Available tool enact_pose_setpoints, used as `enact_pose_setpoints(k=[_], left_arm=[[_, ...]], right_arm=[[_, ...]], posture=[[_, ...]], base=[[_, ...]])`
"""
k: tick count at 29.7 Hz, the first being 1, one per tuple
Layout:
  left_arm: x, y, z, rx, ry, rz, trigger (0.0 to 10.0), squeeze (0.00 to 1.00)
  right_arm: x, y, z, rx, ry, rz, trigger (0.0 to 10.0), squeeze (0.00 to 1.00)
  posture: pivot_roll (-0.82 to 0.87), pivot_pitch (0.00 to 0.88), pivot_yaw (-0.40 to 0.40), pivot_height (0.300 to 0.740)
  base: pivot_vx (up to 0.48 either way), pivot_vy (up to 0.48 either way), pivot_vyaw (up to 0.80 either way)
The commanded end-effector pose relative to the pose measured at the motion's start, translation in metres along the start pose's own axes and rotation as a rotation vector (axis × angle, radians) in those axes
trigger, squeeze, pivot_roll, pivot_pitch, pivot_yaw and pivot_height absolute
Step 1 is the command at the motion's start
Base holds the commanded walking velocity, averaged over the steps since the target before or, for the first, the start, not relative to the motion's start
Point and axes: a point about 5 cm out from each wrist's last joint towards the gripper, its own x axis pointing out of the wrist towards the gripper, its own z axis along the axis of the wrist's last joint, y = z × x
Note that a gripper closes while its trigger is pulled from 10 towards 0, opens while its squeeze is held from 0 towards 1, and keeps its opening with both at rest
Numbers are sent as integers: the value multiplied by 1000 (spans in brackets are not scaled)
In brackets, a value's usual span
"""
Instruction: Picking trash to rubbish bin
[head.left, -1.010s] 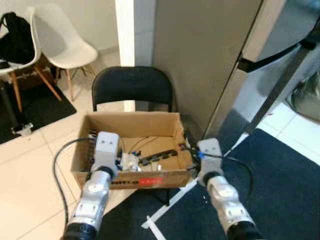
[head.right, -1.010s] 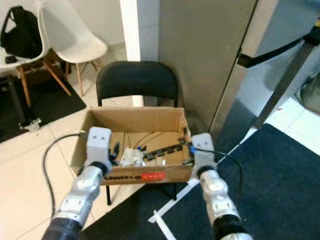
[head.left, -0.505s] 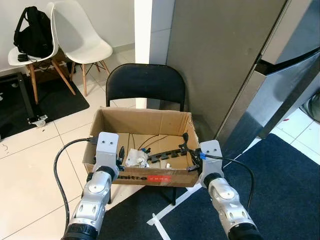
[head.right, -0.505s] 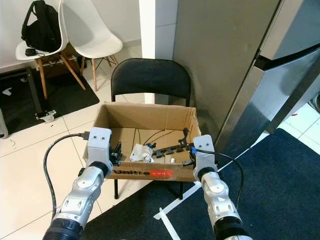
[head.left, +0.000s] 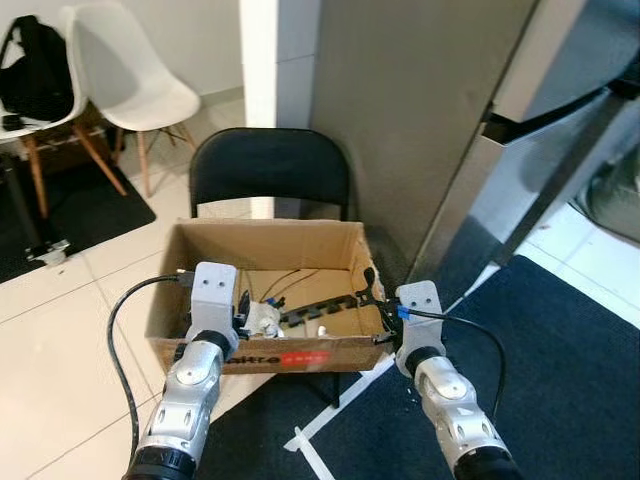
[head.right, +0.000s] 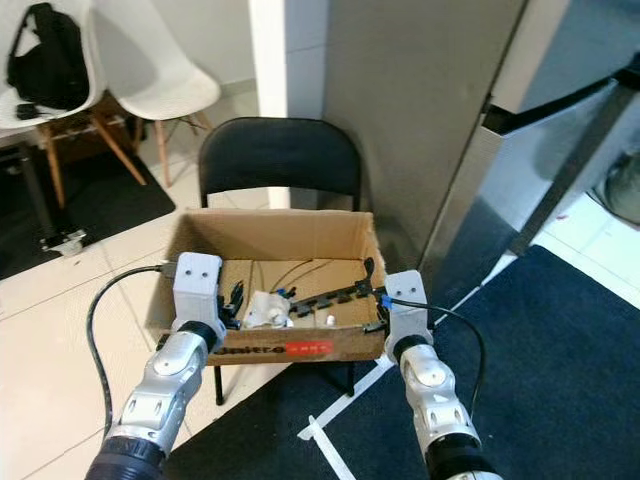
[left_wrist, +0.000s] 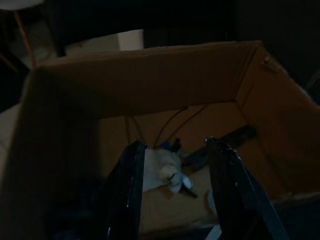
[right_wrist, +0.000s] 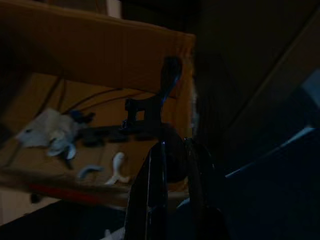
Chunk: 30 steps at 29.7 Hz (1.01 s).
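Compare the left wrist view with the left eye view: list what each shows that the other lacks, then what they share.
Left wrist view alone: the left pincer seen along its own fingers, which stand apart above the crumpled white trash.

Left eye view alone: the right pincer at the box's right wall.

Both: the cardboard box, the black folding chair under it, the white chair, the dark mat, the white trash, the thin black wires and the black strip on the box floor.
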Motion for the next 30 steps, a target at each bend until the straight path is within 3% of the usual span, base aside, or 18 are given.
enact_pose_setpoints(k=[1,11,30], left_arm=[[0,-2,-1,-11,11,-7,10000,0],[0,-1,0,-12,8,-3,10000,0],[3,-5,-5,66,25,-15,10000,0]], right_arm=[[0,1,-1,23,9,-6,10000,0],[0,1,-1,26,11,-4,10000,0],[7,5,2,6,5,70,10000,0]], posture=[[-5,115,-42,740],[-2,113,-43,740],[-1,110,-53,740]], base=[[379,0,0],[373,0,0],[0,0,0]])
